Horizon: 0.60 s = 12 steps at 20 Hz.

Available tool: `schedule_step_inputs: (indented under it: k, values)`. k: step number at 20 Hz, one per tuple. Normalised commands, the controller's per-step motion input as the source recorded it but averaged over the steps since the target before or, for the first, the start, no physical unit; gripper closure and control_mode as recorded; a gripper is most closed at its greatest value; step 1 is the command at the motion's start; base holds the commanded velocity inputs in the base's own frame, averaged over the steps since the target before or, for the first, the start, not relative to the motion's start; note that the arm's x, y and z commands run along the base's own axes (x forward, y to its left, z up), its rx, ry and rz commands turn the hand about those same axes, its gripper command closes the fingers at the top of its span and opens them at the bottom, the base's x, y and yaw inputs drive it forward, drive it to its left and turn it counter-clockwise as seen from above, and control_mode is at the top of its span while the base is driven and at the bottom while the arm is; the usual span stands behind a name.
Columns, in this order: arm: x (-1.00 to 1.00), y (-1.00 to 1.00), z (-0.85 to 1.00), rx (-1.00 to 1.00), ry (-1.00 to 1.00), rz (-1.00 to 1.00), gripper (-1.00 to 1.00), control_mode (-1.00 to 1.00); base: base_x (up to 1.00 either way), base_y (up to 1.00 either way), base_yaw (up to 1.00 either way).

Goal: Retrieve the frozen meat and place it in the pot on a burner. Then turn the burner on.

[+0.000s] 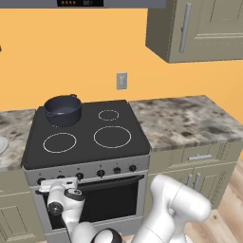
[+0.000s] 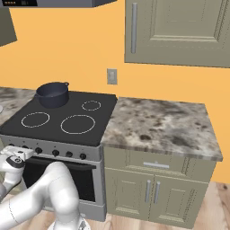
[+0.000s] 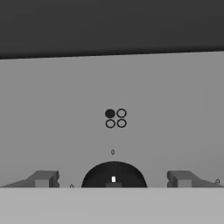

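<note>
The pot [image 1: 63, 110], dark blue-grey with two small side handles, stands on the stove's back left burner and also shows in the right base view [image 2: 52, 94]. The frozen meat is out of view. My gripper [image 1: 53, 183] is low, at the left end of the stove's front control panel [image 2: 67, 148]. In the hand view the gripper [image 3: 113, 179] is open, with one finger tip [image 3: 43, 178] on each side of a round dark knob [image 3: 98, 177] and a gap between each tip and the knob. Above the knob, a four-ring burner mark [image 3: 115, 118] has its upper left ring filled.
The black stovetop [image 1: 85, 130] has three bare burner rings. Several more knobs [image 1: 116, 170] line the panel above the oven door [image 1: 111, 199]. Marbled counters [image 2: 157, 123] flank the stove, and a white plate edge [image 1: 2, 144] shows at far left. Wall cabinets [image 2: 179, 31] hang above.
</note>
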Motion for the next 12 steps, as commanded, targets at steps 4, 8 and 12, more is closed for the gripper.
schedule_step_inputs:
  k: [4, 8, 12]
  values:
    - [0.0, 0.15, -0.18, 0.0, -0.03, 0.0, -1.0, -1.0, 0.0, 0.0, 0.0]
    - [0.0, 0.05, -0.11, 0.0, -0.08, 0.0, -1.0, -1.0, 0.0, 0.0, 0.0]
    - [0.0, 0.0, -0.2, 0.0, -0.03, 0.0, -1.0, -1.0, 0.0, 0.0, 0.0]
